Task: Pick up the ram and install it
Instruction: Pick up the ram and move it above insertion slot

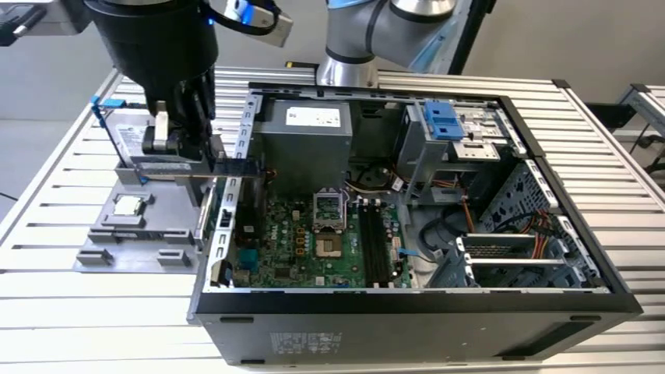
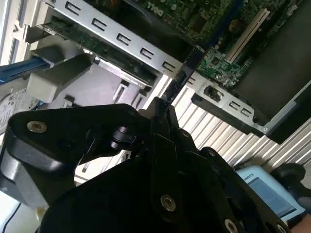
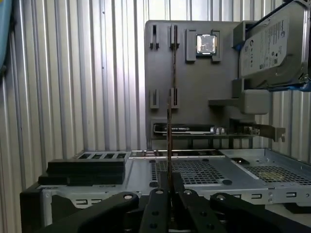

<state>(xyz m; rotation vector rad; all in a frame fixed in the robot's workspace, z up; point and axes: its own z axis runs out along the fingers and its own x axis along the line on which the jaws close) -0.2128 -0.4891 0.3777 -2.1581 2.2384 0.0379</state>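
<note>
The ram (image 1: 237,166) is a thin dark stick and my gripper (image 1: 195,152) is shut on the middle of it. It is held level above the grey parts holder (image 1: 135,241), and one end reaches toward the computer case's side wall. In the second wrist view the ram (image 2: 182,73) sticks out from the gripper (image 2: 160,109) over the case edge. The first wrist view has the ram (image 3: 169,141) edge-on, rising out of the gripper (image 3: 169,187). The motherboard's long black slots (image 1: 374,238) lie inside the open case, off to the exterior view's right of the gripper.
A square silver processor chip (image 1: 129,205) (image 3: 206,43) lies on the holder. A hard drive (image 1: 130,132) (image 3: 272,46) with a blue bracket stands at the holder's back. The open computer case (image 1: 416,304) has raised metal walls, a power supply (image 1: 307,144) and a drive cage (image 1: 457,128).
</note>
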